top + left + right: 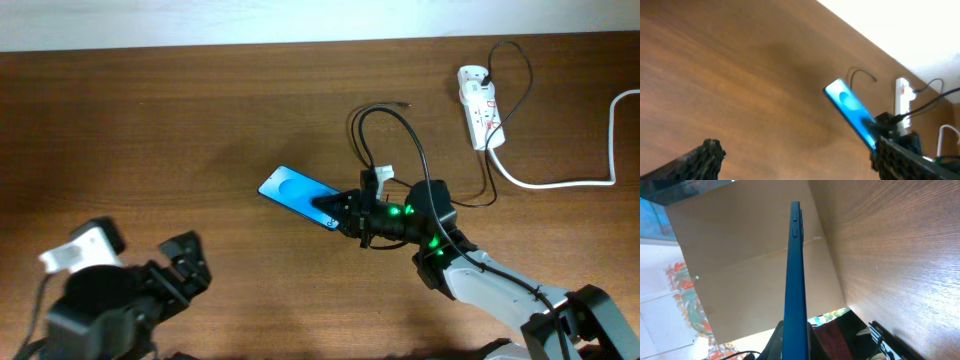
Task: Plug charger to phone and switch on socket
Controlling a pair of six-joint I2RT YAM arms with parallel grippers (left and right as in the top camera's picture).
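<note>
The phone (295, 192), blue screen up, is held at its right end by my right gripper (345, 212), which is shut on it. In the right wrist view the phone (796, 270) shows edge-on between the fingers. It also shows in the left wrist view (850, 105). The black charger cable (400, 125) loops behind the right gripper and runs to the white adapter in the socket (480, 105) at the back right. The cable's plug tip (405, 103) lies free on the table. My left gripper (185, 265) is open and empty at the front left.
The socket's thick white cord (560, 180) curves off the right edge. A white wall borders the table's far edge (200, 45).
</note>
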